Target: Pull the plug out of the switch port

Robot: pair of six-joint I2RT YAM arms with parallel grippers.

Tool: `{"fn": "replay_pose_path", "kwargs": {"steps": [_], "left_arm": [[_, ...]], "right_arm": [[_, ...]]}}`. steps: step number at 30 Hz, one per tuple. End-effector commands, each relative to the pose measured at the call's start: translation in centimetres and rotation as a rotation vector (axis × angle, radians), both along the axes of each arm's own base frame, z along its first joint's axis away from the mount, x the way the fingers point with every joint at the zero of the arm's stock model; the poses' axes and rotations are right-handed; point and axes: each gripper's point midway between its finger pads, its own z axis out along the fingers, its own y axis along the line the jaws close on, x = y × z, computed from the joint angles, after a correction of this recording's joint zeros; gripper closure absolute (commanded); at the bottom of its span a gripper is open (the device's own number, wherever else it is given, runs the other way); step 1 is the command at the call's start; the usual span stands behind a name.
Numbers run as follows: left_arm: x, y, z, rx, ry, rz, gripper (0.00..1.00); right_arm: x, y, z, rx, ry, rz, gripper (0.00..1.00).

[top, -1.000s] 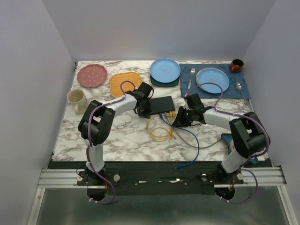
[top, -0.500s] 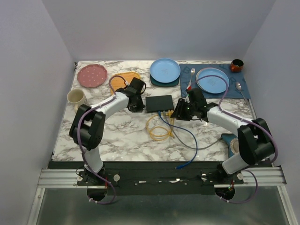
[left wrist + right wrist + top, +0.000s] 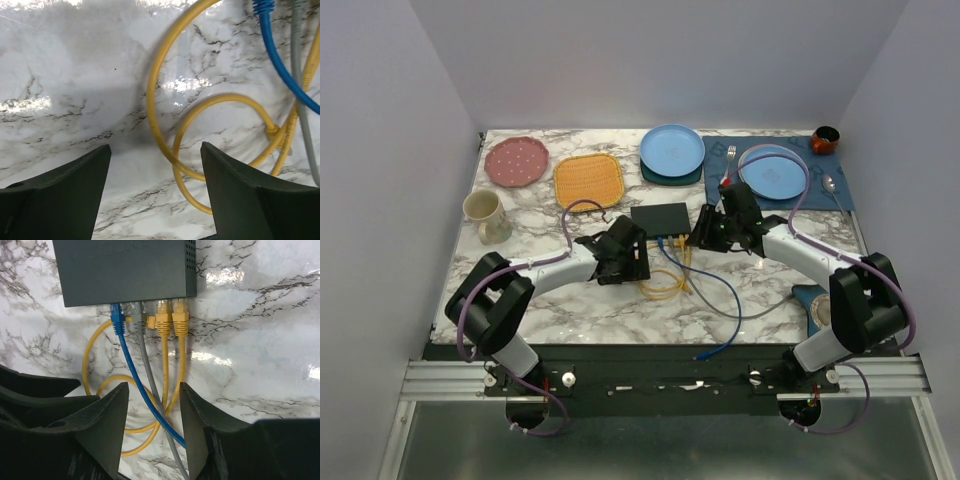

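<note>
— Listing item one: switch (image 3: 125, 270), a flat black box at the middle of the table (image 3: 580, 312), sockets on its near edge. Occupied?

— Four ports filled: blue plug (image 3: 117, 322), grey plug (image 3: 137, 320), two yellow plugs (image 3: 164, 322) side by side. All seated, none drawn.

— Item two: right pincer (image 3: 152, 390)?

— Fingers apart, holding nothing. It hovers just short of the plug row, and the blue, grey and yellow leads run between the fingers (whether a pad brushes a lead, I cannot tell).

— Item three: left pincer (image 3: 155, 150)?

— Fingers apart too, empty, above the looped yellow cable (image 3: 165, 125) near the switch. Not touching the box.

— Step in hand?

— Approach, by my reckoning; the grasp is not yet made. Which plug is meant cannot be determined.

— Requirement for the next move?

— Probably this: the left pincer closes on the looped yellow cable. The box is unheld and looks light, so it may slide with a pull unless it is pinned.
</note>
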Motion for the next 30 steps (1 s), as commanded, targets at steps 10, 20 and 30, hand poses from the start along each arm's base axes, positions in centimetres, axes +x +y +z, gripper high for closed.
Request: {"fn": "replay_pose_path", "kwargs": {"steps": [10, 20, 30], "left_arm": [[-0.3, 2.7, -1.7, 0.195, 0.032, 0.038, 0.87], [-2.5, 5.8, -1.0, 0.247, 0.039, 0.074, 1.0], [-2.1, 5.7, 1.8, 0.221, -0.014, 0.059, 1.0]], "right_arm": [[-0.1, -0.5, -1.0, -0.05, 0.019, -0.006, 0.46], [0.8, -0.1, 0.1, -0.041, -0.005, -0.008, 0.46], [1.2, 0.8, 0.6, -0.016, -0.011, 0.024, 0.49]]}}
